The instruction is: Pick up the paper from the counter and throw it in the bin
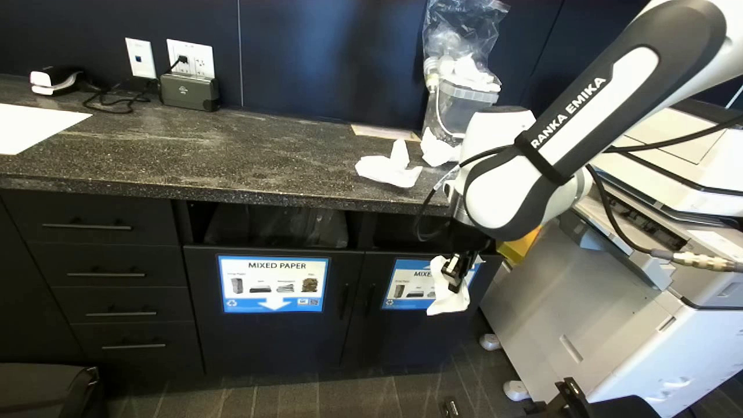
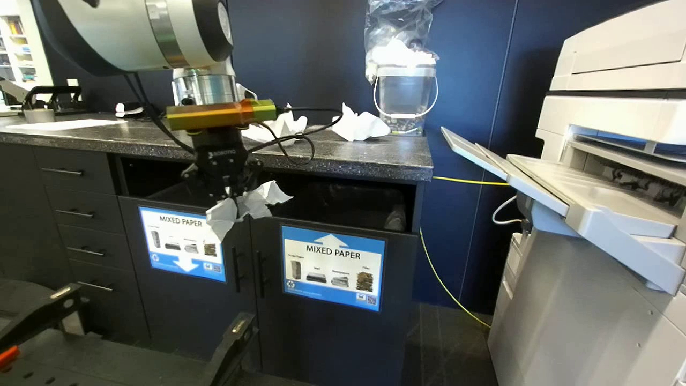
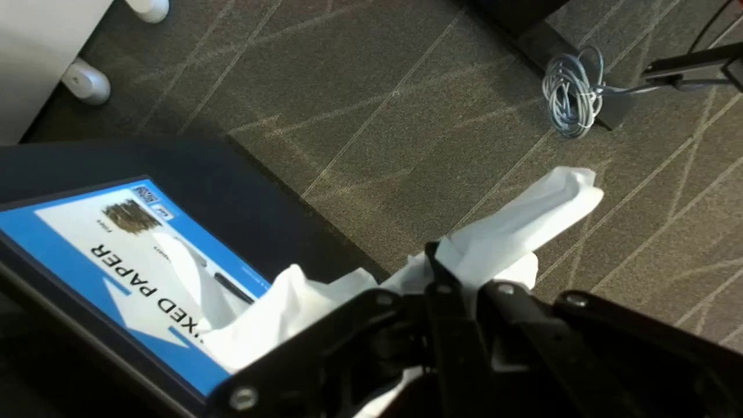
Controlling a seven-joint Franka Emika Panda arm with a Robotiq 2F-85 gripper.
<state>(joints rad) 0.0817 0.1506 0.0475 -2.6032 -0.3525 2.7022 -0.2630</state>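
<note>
Gripper (image 1: 455, 274): black, at the end of a white-and-black arm (image 1: 574, 119), its jaws clenched on one crumpled paper (image 2: 222, 215). The arm is lettered "RANKA EMIKA", the start lying under a dark band (image 1: 543, 158); a pale mark on the gripper body is too small for us to read.

Crumpled paper, particulars: white, ends sticking out to either side of the grip. Located off the counter (image 1: 232, 151), outside the bin cabinet (image 2: 321, 338); in the wrist view we see floor (image 3: 360, 128) beyond it.

Second crumpled sheet (image 1: 388, 168) and third crumpled sheet (image 1: 436, 151): white, on the counter, the third near a clear bucket (image 2: 405, 99).

Bin cabinet, particulars: dark, an open slot above each door, one sign per door.

Down-arrow sign (image 2: 182, 244): headed "MIXED PAPER", black on white, blue edging, arrow at the foot.

Up-arrow sign (image 2: 332, 268): same heading, arrow at the top. In the wrist view we read it inverted, its first letters covered. Both signs carry four small pictures, a recycling symbol lower left and a square code lower right. Of the captions we make out "Files".

Box (image 1: 188, 93): dark, below an outlet plate (image 1: 203, 52); pale logo, illegible to us.

Printer (image 2: 563, 311): pale grey, beside the cabinet.
</note>
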